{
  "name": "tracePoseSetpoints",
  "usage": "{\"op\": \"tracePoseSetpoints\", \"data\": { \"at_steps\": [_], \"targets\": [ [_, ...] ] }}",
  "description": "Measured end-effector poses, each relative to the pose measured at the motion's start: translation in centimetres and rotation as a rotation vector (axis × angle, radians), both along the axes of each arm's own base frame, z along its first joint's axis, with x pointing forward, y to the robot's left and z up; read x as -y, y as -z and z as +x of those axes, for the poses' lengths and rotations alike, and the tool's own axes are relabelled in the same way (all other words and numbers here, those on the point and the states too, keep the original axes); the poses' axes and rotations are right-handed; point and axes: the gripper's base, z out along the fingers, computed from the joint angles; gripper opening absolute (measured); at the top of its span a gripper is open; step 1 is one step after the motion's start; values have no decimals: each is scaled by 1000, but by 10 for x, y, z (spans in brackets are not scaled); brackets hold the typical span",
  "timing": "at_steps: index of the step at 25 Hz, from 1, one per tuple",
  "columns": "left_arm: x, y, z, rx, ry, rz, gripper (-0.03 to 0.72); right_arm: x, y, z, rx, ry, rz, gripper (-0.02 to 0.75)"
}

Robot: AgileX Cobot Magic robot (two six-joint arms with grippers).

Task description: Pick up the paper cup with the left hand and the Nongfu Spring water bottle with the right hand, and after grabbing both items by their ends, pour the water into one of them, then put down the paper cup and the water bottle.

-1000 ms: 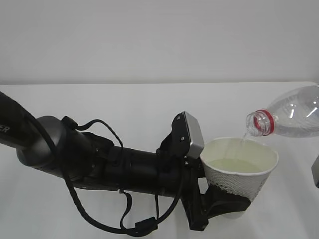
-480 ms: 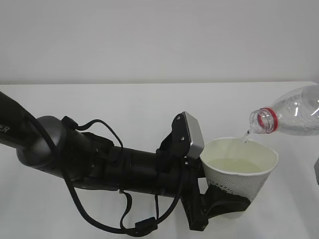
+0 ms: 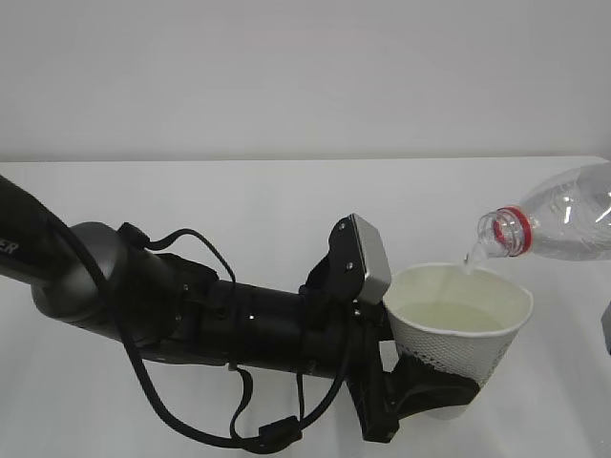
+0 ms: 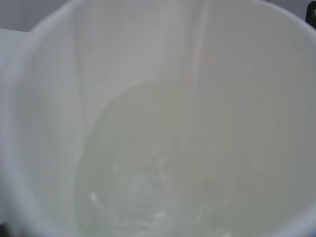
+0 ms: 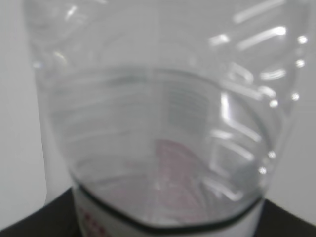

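Leftmost, entering from nine o'clock in the exterior view: the left hand (image 3: 420,391), a bulky black arm with looping cables and a silver-grey plate (image 3: 370,258) tilted near its tip. Black fingers (image 3: 434,382) wrapped round the lower part of the paper cup (image 3: 458,329), jaws pinching the cup near its base. Cup held above the white table (image 3: 239,200), upright, at roughly four o'clock from picture centre, just beside the grey plate. Inside the cup, the water (image 3: 456,317), a pale pool filling part of the cream interior; seen also from the left wrist view as a glinting surface (image 4: 148,182) low within the cup wall (image 4: 44,98), with a thin stream running down the far side at about twelve o'clock.

Further right, at three o'clock: the Nongfu Spring water bottle (image 3: 563,224), lying almost level, open mouth with red neck ring pointing toward nine o'clock and dipped slightly, poised just above the cup's far rim at its two o'clock. Thin trickle falling from mouth into cup. Bottle's rear end cut off by the picture edge.

In the right wrist view, bottle (image 5: 158,123) filling the picture, clear, water pooled inside, label edge at six o'clock. Right hand's jaws closed on the bottle's end, dark finger surfaces barely visible at the lower corners.
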Motion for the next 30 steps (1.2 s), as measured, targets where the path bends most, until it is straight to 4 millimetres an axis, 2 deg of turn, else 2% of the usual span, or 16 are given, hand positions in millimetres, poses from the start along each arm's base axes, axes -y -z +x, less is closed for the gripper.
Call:
{"op": "tracePoseSetpoints", "data": {
  "at_steps": [30],
  "targets": [
    [0, 0, 0, 0, 0, 0, 482, 0, 0, 0, 2, -1, -23, 389]
  ]
}}
